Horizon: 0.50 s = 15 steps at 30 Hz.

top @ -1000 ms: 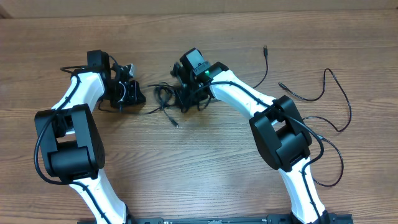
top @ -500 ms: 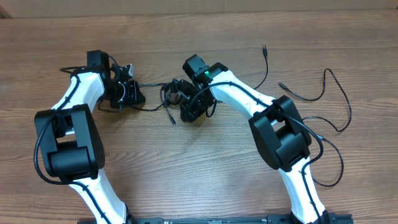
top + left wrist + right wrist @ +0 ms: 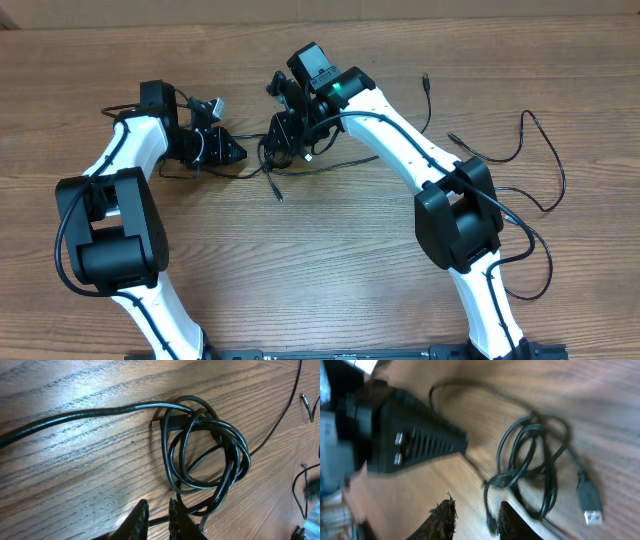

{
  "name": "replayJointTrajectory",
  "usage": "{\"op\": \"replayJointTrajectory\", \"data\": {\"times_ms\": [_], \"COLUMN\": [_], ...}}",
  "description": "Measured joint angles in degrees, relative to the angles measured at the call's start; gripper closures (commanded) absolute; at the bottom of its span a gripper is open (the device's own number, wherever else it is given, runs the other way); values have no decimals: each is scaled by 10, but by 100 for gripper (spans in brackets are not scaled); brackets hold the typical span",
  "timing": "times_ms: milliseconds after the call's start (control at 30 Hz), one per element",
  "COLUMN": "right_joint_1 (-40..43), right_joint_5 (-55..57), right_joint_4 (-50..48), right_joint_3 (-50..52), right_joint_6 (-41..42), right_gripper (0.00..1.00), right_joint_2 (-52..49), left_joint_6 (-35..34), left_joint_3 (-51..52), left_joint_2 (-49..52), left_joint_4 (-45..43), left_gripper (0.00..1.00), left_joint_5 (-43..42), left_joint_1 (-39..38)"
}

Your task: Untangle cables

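The cables (image 3: pixel 239 452) lie in one knotted coil; most untangling is left, I think. Beside the coil: left claw (image 3: pixel 157 510) narrow, grip I cannot tell; right claw (image 3: pixel 479 510) half-open, empty.

place: robot lab test bench
rig: two white-and-black robot arms (image 3: pixel 385 135), bases at 6 o'clock
surface: wood-grain table (image 3: pixel 300 260)
clutter: loose black cables (image 3: pixel 100 411) at 12 and 3 o'clock
backdrop: plain tan panel (image 3: pixel 450 8) along 12 o'clock edge
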State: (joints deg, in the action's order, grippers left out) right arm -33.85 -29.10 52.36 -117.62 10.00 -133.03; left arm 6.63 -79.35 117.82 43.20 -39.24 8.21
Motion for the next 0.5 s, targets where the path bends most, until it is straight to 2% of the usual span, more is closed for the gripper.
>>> {"op": "replayJointTrajectory", "data": {"times_ms": [167,300,400,433,500], "right_joint_1": [-7,-19,-28,-30,-33], "right_joint_5": [39,61,67,69,74], "right_joint_4": [-92,-149,-166,-166,-160], "right_joint_3": [52,106,134,137,140], "right_joint_6": [73,94,105,110,122], "right_gripper": [68,70,86,95,96], "right_joint_2": [0,0,0,0,0], "left_joint_6": [0,0,0,0,0], "left_joint_3": [0,0,0,0,0], "left_joint_2": [0,0,0,0,0], "left_joint_4": [0,-1,-1,-1,-1], "left_gripper": [81,81,79,78,78], "left_joint_5": [0,0,0,0,0], "left_joint_1": [0,0,0,0,0]}}
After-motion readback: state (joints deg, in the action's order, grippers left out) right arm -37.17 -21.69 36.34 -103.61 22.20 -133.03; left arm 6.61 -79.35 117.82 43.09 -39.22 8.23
